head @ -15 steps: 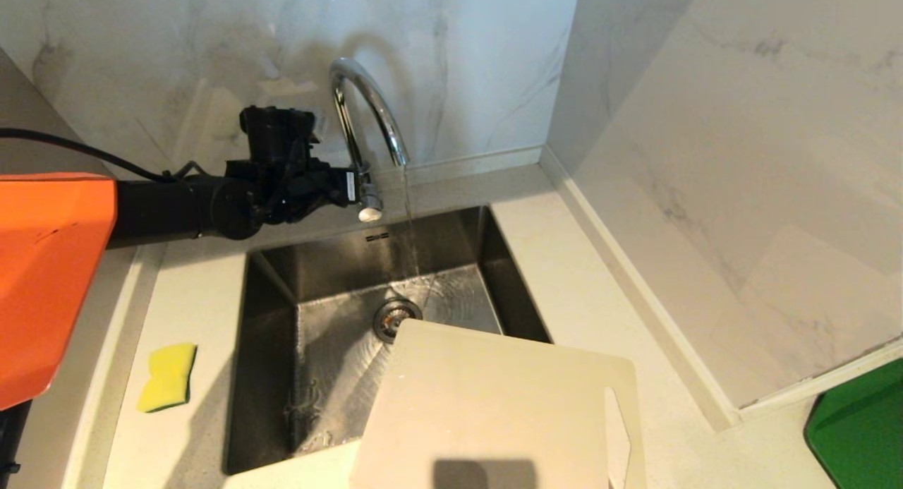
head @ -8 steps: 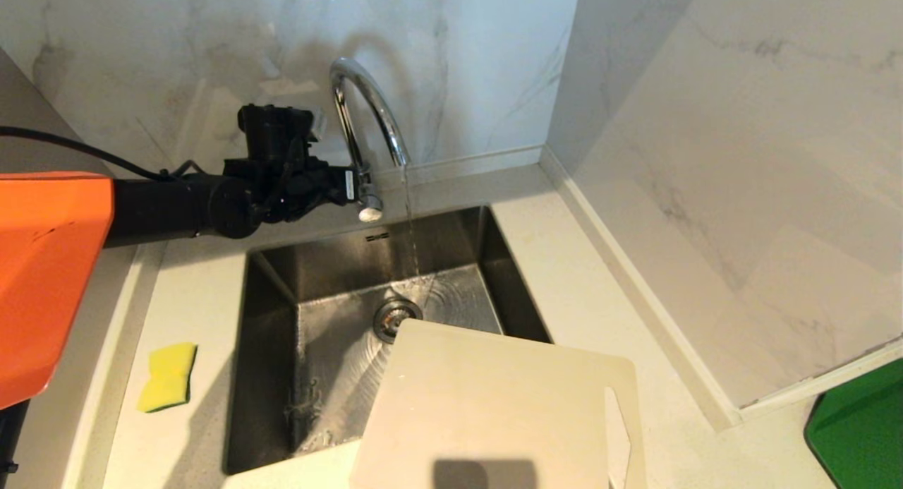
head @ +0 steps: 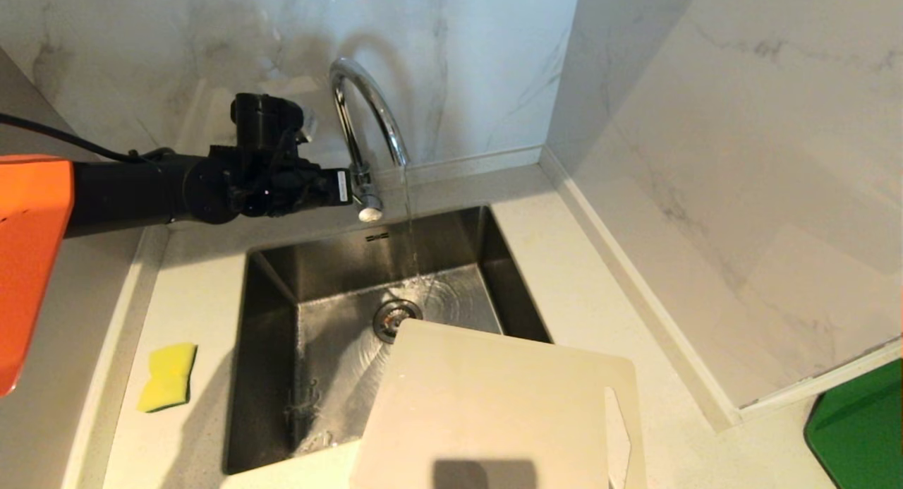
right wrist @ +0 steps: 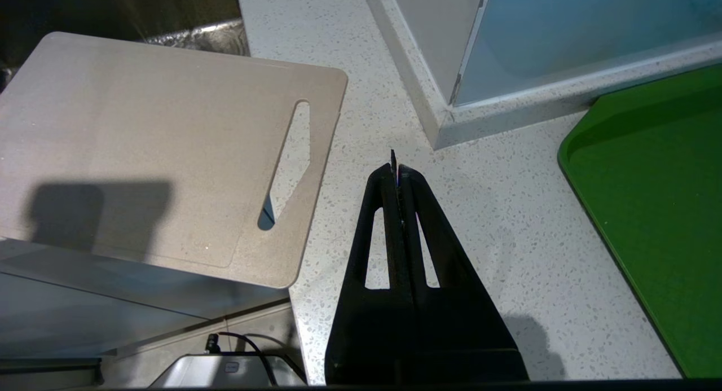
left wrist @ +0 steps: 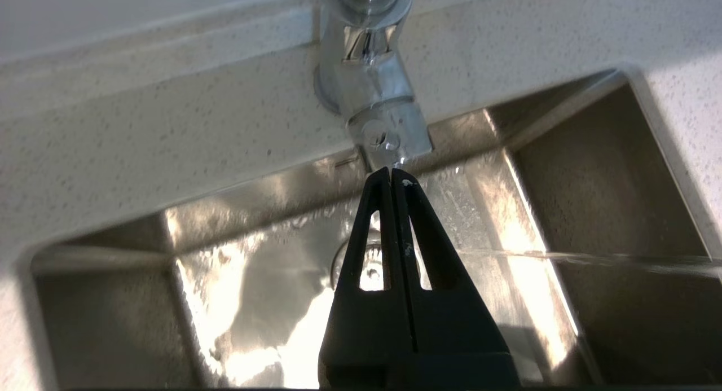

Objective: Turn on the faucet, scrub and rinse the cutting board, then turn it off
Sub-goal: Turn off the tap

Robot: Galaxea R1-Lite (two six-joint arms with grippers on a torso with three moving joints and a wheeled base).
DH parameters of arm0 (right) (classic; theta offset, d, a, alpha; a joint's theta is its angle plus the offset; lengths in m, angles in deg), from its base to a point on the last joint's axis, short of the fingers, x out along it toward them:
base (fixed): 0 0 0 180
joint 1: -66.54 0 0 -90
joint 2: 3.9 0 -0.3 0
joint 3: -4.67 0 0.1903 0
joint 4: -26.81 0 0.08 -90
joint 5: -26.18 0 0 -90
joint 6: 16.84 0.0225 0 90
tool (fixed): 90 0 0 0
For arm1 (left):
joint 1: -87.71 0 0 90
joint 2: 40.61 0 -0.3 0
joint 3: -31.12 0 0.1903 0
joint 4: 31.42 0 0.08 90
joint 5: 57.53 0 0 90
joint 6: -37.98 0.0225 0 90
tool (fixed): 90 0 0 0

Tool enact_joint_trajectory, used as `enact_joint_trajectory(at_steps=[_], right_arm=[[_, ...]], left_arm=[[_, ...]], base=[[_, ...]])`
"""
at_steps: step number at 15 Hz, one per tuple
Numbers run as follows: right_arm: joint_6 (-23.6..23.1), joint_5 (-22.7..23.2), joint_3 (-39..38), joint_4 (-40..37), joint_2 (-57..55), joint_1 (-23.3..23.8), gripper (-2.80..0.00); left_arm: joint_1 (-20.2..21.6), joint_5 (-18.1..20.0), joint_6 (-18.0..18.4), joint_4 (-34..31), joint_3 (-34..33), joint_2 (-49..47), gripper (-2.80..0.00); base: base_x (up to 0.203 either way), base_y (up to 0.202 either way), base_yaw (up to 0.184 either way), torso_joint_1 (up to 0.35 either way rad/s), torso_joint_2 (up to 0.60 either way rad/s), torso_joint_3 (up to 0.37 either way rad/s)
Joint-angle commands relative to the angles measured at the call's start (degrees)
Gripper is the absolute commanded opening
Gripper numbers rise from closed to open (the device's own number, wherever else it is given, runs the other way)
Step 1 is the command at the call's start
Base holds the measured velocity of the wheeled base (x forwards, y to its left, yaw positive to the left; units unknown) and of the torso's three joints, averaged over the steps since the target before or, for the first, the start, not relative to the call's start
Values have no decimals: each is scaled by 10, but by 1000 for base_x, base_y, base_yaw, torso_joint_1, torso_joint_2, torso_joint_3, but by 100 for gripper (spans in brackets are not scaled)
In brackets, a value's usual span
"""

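Over the last second the left gripper (left wrist: 391, 176), fingers pressed together on nothing, had drawn back a little from the faucet (head: 367, 115), its tips now just short of the lever knob, while water ran from the spout into the sink (head: 268, 334). That suggested the turning-on step was done and scrubbing came next. The board (head: 494, 404) lay across the sink's near right corner, dry-looking, the sponge (head: 168, 376) left of the sink, and the right gripper (right wrist: 396, 174), also clenched empty, hovered right of the board.
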Motion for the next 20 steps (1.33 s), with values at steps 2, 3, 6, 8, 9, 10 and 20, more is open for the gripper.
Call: enact_joint_trajectory(at_steps=[2, 3, 6, 8, 9, 10, 20], right_arm=[[0, 0, -1, 0, 0, -1, -280], [0, 0, -1, 0, 0, 0, -280], [0, 0, -1, 0, 0, 0, -280], [0, 0, -1, 1, 0, -1, -280], [0, 0, -1, 0, 0, 0, -280], [0, 0, -1, 0, 0, 0, -280], [0, 0, -1, 0, 0, -1, -280]], left_arm=[[0, -1, -5, -10, 0, 8, -280], [0, -1, -7, -11, 0, 7, -280], [0, -1, -7, -11, 0, -3, -280], [0, -1, -7, -11, 1, -16, -280], [0, -1, -8, -11, 1, -21, -280], [0, -1, -11, -8, 1, -23, -280], [1, -6, 47, 86, 3, -55, -280]], base=[[0, 0, 0, 0, 0, 0], [0, 0, 0, 0, 0, 0], [0, 0, 0, 0, 0, 0], [0, 0, 0, 0, 0, 0], [0, 0, 0, 0, 0, 0], [0, 0, 0, 0, 0, 0], [0, 0, 0, 0, 0, 0]])
